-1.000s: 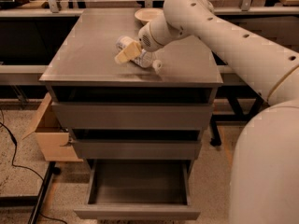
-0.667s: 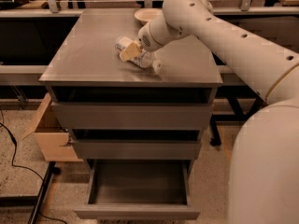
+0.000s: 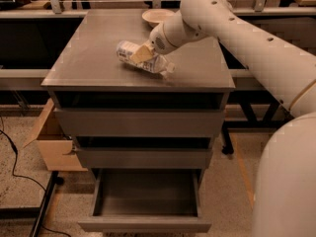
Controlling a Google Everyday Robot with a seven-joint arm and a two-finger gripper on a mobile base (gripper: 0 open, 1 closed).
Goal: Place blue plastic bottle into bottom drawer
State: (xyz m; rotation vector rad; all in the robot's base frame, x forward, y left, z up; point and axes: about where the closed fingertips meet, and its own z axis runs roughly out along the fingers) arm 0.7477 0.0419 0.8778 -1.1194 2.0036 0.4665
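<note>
The blue plastic bottle point(image 3: 153, 63) lies on its side on the grey cabinet top point(image 3: 94, 58), with its white cap pointing right toward the front edge. My gripper point(image 3: 141, 55) reaches in from the right and its tan fingers are closed around the bottle's middle. The bottle looks to be resting on or just above the top. The bottom drawer point(image 3: 143, 225) is pulled open at the foot of the cabinet, straight below, and its tray is empty.
A shallow cream bowl point(image 3: 157, 16) sits at the back of the cabinet top. The two upper drawers point(image 3: 138, 123) are pushed in. A cardboard box point(image 3: 52, 144) stands on the floor to the left, next to a black cable.
The bottle's left end has risen slightly in my grip. The gripper stays at nearly the same spot on the cabinet top.
</note>
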